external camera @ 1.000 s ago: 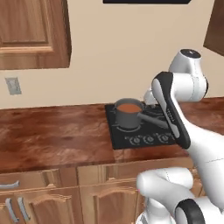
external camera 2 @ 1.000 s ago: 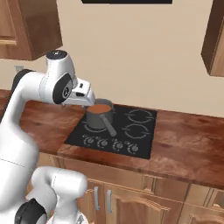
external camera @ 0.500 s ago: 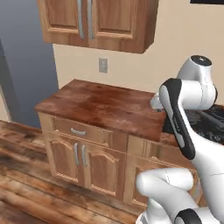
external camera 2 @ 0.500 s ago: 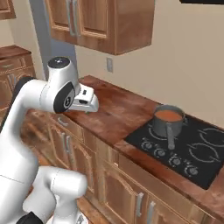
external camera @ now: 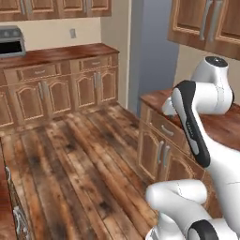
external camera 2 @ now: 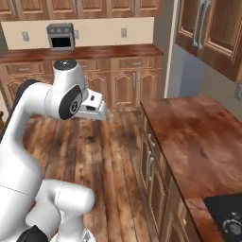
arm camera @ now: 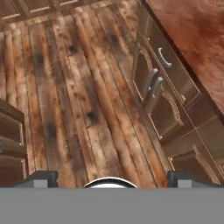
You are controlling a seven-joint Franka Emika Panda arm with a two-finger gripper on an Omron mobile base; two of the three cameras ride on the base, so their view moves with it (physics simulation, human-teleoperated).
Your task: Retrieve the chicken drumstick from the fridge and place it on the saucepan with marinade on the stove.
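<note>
Swinging left, the base carried the black ring-marked stove (external camera 2: pixel 226 220) to the frame's corner; the tall grey fridge (external camera: pixel 152 49) appeared ahead. Wide-open, empty gripper (arm camera: pixel 111 178) faced floorboards; drumstick presumably inside.

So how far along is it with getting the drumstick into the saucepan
Barely started. The gripper is open and empty, its fingertips wide apart over the wooden floor. A corner of the stove sits at the end of the counter. Left: reach the fridge, open it, grab the drumstick, bring it to the saucepan.
</note>
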